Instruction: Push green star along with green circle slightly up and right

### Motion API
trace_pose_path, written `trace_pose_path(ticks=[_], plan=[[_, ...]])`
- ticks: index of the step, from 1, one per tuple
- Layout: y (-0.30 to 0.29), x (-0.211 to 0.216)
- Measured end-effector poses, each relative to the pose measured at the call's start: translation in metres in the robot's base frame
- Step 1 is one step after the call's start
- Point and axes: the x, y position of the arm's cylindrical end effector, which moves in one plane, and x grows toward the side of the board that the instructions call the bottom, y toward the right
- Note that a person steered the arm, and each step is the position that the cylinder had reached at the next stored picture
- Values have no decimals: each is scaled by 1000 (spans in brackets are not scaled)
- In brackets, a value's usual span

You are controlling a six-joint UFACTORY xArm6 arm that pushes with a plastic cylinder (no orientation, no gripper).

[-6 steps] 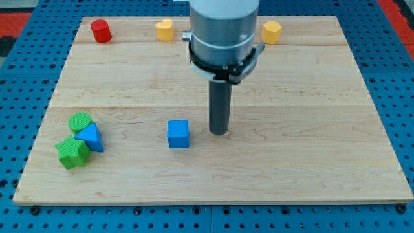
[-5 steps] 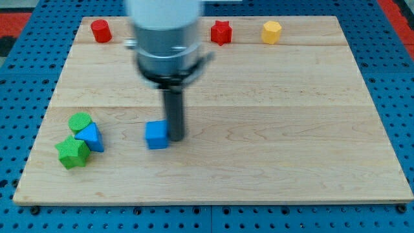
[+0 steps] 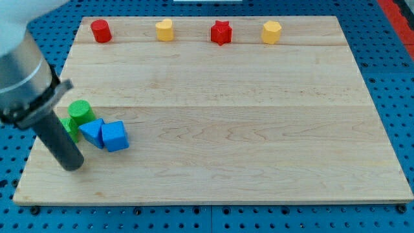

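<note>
Tip (image 3: 72,166) near board's (image 3: 259,162) left edge — green star (image 3: 70,127) half-hidden, perhaps touching; no jaws.

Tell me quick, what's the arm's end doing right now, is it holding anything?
No gripper: my tip holds nothing. It sits at the view's lower left, just below the partly hidden green star, with the green circle above.

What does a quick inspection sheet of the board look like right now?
Surface: pale wooden board on blue pegboard.
Job's things: green circle visible; green star mostly hidden behind the rod.
Clutter: blue triangular block touching blue cube; top row: red cylinder, yellow heart, red star, yellow hexagon.
Grippers: none; my tip sits below the greens.
Cables: nothing seen.
Surroundings: red patch at upper right, pale object at top edge.
</note>
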Motion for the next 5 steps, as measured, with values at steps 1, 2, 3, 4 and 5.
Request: trace_pose_path(ticks=[1, 2, 3, 4, 5], plan=[[-48, -25], [-29, -61], [-6, -98], [-6, -155], [16, -177]])
